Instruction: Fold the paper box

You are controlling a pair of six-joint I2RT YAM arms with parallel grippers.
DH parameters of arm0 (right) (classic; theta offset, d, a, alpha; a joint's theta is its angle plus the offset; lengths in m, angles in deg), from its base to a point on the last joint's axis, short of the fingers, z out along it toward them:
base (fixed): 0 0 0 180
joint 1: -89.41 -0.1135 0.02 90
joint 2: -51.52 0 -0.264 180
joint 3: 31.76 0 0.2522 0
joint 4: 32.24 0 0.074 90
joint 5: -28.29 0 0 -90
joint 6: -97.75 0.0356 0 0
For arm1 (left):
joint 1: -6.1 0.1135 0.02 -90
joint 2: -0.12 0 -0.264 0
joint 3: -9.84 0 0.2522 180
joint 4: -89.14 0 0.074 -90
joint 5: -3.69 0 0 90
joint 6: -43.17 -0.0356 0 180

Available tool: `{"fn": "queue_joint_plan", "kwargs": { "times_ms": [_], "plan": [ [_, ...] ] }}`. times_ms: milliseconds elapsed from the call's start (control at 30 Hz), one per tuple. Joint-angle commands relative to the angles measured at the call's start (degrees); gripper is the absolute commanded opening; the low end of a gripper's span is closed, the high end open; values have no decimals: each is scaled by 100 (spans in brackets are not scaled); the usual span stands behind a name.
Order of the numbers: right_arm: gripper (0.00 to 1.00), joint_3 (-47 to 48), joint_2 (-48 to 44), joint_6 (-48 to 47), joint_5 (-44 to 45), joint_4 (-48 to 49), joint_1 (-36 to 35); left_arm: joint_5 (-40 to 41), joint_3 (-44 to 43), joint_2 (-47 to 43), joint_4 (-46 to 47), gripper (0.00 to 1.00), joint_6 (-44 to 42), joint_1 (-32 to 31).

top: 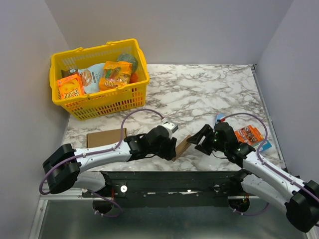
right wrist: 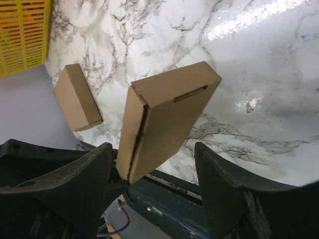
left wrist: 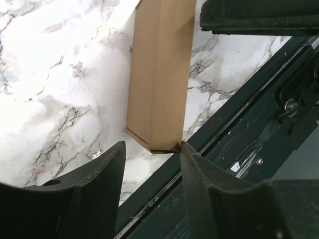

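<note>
The paper box (top: 182,146) is a slim brown carton, folded shut with a tab slot in its end, tilted at the table's near edge between my two grippers. In the left wrist view the paper box (left wrist: 159,74) stretches away from my left gripper (left wrist: 152,147), which is open. One of the fingertips (left wrist: 182,145) touches the carton's near corner, and its near end sits between the jaws. In the right wrist view the paper box (right wrist: 164,122) leans between the spread fingers of my right gripper (right wrist: 153,145), which is open, with a gap on each side. From above, the left gripper (top: 174,149) and right gripper (top: 197,140) flank the carton.
A flat brown cardboard rectangle (top: 106,137) lies at the front left. A yellow basket (top: 130,95) full of snack packets stands at the back left. An orange packet (top: 248,134) and a blue item (top: 219,118) lie by the right arm. A dark metal rail (top: 169,180) runs below the table edge.
</note>
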Motion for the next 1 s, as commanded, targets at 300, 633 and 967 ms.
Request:
{"fn": "queue_joint_plan", "kwargs": {
  "times_ms": [300, 633, 967],
  "plan": [
    [73, 174, 365, 207, -199, 598, -126, -122, -267, -416, -84, 73, -126, 284],
    [73, 86, 769, 383, -217, 1134, -231, -1449, 137, -294, 989, 60, 50, 927],
    [74, -151, 1297, 646, -50, 1837, -275, -2233, 172, 269, 1772, 58, 164, 927]
  ]
}}
